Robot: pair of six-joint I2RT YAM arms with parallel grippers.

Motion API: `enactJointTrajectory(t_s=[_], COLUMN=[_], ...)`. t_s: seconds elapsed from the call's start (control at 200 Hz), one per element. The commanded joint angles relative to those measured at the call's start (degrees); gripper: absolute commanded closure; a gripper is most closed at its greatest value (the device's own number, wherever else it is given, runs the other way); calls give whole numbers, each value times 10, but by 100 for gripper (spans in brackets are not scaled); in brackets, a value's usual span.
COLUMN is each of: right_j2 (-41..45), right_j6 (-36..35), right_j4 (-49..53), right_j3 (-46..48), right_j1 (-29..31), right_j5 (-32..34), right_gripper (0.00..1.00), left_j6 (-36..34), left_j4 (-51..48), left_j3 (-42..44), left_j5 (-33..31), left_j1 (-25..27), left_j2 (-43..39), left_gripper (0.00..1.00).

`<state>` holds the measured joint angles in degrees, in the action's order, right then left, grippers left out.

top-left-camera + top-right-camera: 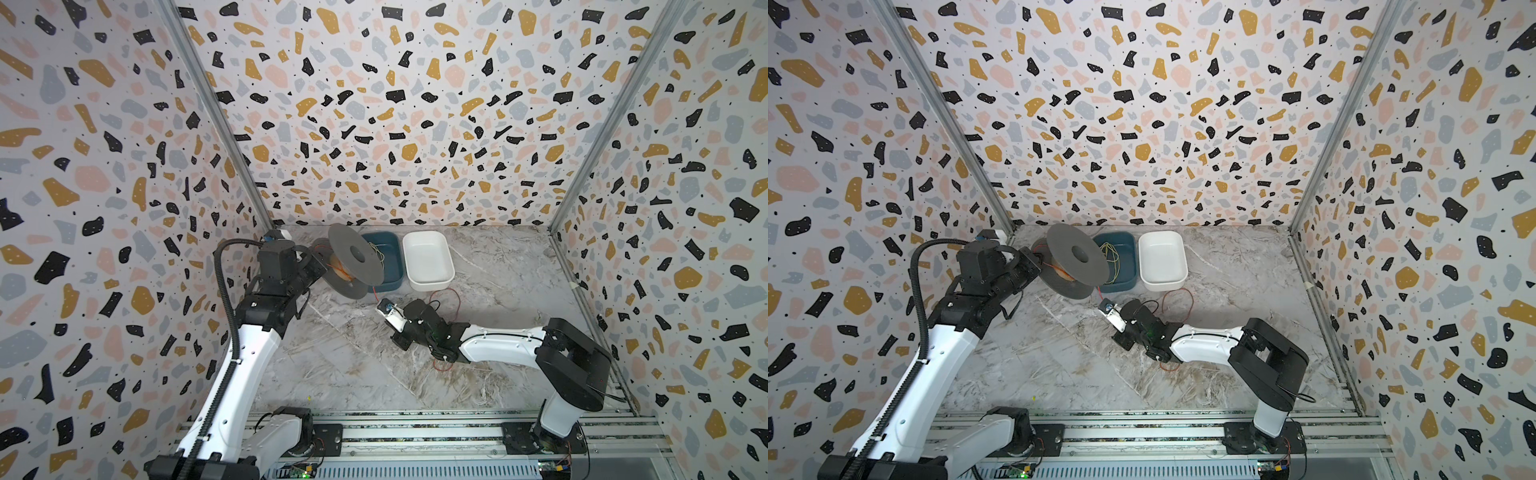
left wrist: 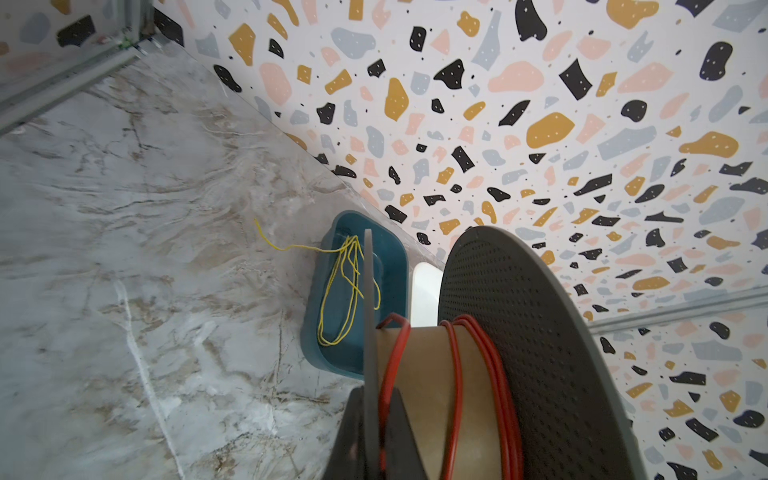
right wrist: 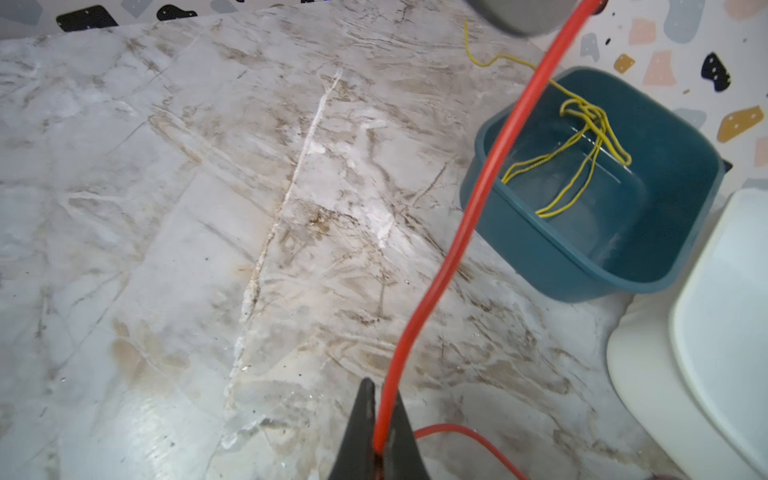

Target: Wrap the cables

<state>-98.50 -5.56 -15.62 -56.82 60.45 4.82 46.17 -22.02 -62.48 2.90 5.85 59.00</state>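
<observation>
Red cable (image 3: 455,249): few turns on spool (image 2: 519,332), slack looped on worktop (image 3: 166,208).
Handling: probably light, limp, slippery; best pinched near the spool.
Left gripper (image 2: 374,419): jaws clenched on spool flange.
Right gripper (image 3: 381,390): jaws grasping cable.

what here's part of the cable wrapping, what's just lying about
Job: thin red cable; grey spool with cardboard core; left tool gripping its flange; right tool shut on the cable.
Lying about: teal plastic bin holding yellow wire; white plastic bin.
</observation>
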Motion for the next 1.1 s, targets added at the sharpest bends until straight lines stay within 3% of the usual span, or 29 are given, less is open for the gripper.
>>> enactJointTrajectory(t_s=[0.0,0.521,0.746,1.096], right_j2=[29,90,114,146], right_j6=[-48,-156,-192,-213], right_j4=[87,186,193,201], right_j3=[-37,-145,-166,-185], right_j1=[27,98,105,113], right_j5=[60,163,184,192], right_gripper=[100,100,100,100], left_j6=[15,5,-10,-2], left_j4=[112,122,106,119], left_j3=[-3,43,42,40], left_j5=[-72,-171,-229,-254], left_j1=[8,113,171,201], left_j2=[-35,-31,-27,-5], left_gripper=[100,100,100,100])
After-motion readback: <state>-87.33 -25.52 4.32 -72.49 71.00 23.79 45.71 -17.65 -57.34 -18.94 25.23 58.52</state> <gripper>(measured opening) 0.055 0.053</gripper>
